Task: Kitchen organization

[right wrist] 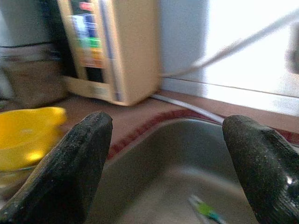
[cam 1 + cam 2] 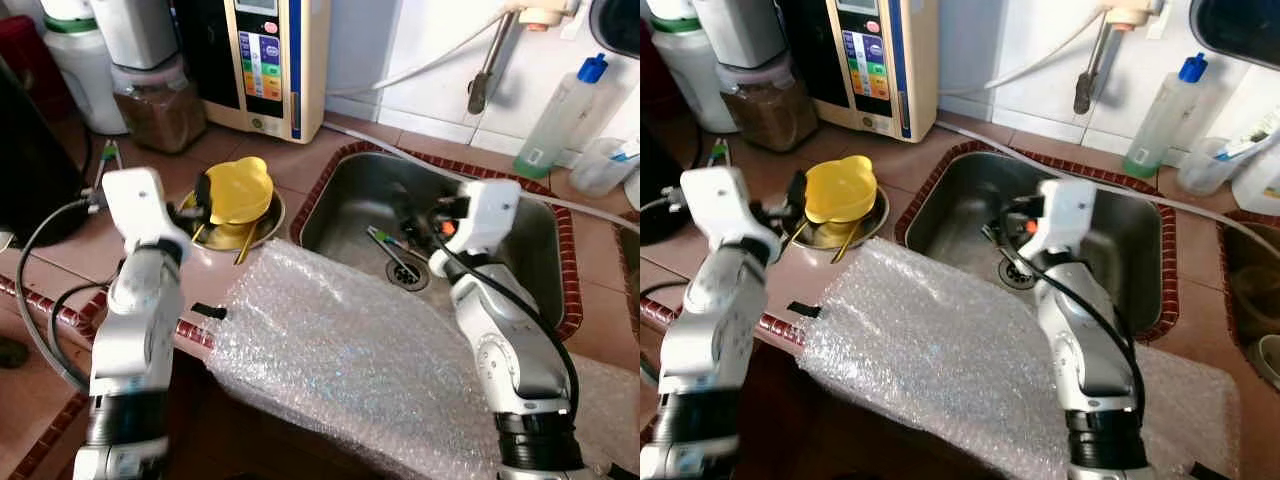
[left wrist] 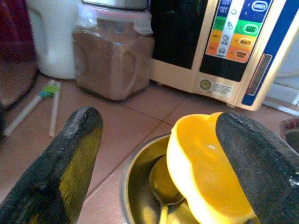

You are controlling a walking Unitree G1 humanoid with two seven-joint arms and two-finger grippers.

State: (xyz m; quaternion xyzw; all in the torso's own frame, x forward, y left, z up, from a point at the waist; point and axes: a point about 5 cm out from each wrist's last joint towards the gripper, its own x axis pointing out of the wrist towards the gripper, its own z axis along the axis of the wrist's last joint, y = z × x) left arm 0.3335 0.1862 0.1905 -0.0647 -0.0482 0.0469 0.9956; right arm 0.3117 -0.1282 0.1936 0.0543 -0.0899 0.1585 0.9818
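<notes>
Pincer, left (image 3: 154,163): fingers spread, straddling yellow bowl (image 2: 238,190), apparently lined up to grasp it. Bowl sits in steel dish (image 2: 262,228) with spoons, on worktop (image 2: 300,160) beside sink (image 2: 540,250). Pincer, right (image 1: 168,163): spread, empty, above sink basin. Bubble wrap (image 2: 340,350) draped over worktop edge.

The sink (image 2: 520,250) is brushed metal with a dull sheen; the bowl (image 2: 268,218) at centre left is shinier metal. The yellow lid (image 2: 238,187) looks like glossy plastic. Clear, crinkled bubble wrap (image 2: 340,350) covers the matt tiled worktop (image 2: 240,150).
</notes>
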